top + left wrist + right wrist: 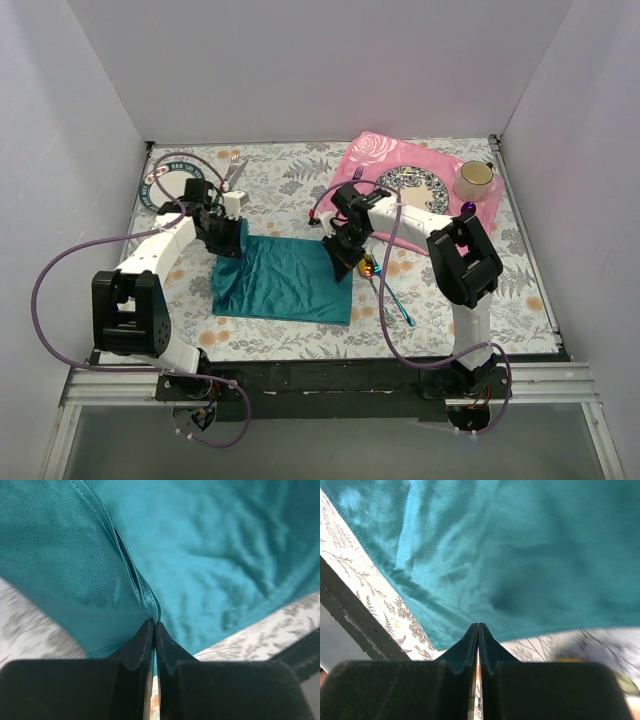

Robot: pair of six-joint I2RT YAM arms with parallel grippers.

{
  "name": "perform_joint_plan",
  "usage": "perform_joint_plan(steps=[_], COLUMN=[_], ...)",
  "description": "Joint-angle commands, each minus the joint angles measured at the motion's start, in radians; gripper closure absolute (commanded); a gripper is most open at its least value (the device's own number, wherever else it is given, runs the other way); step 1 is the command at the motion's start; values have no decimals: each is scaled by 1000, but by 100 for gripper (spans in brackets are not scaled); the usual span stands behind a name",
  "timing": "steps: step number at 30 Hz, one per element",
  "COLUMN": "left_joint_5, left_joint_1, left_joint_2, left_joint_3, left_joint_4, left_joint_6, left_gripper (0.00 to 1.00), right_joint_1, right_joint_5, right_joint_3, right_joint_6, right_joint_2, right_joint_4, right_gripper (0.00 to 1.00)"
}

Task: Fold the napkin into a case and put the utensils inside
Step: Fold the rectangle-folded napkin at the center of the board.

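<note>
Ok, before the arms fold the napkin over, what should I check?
1. Pinch of left gripper on napkin: ok.
2. Pinch of right gripper on napkin edge: none.
3. Near edge of napkin flat on table: ok.
4. Both utensils off napkin, to its right: ok.
5. Single layer in left pinch: cannot tell.

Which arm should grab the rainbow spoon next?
Probably the right. The utensils lie just right of the napkin, beside the right gripper. The left gripper pinches the napkin's far left corner, across the cloth.
</note>
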Motion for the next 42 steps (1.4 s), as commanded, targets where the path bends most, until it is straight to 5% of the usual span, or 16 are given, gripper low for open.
perform_joint_plan(steps=[1,9,25,27,29,31,35,37,42], left_joint_5=[99,149,243,260,269,266,292,295,219], left_joint_1=[-146,-350,-478,-476,-478,-469,-339,-218,-26], left_joint_2=[37,158,276,274,240,176,44,10,-24], left_joint_3=[47,72,101,101,104,106,48,29,-49], left_joint_4=[26,173,308,317,311,269,193,121,35], left_joint_6=[-124,-263,-403,-405,-382,-328,-264,-218,-104], left_gripper=[100,100,100,92,67,43,34,36,59], right_joint_1=[-49,-91,-99,-99,-99,-100,-99,-97,-97], right_joint_5=[-14,37,49,52,51,42,29,19,12], right_joint_3=[-19,-53,-82,-88,-91,-90,-76,-68,-40], right_joint_6=[1,-4,14,13,11,7,-10,-19,-24], right_joint_2=[-103,-177,-186,-189,-191,-191,-189,-180,-158], right_joint_4=[-4,-5,15,18,19,18,18,18,29], right_gripper=[92,93,93,93,93,93,93,93,93])
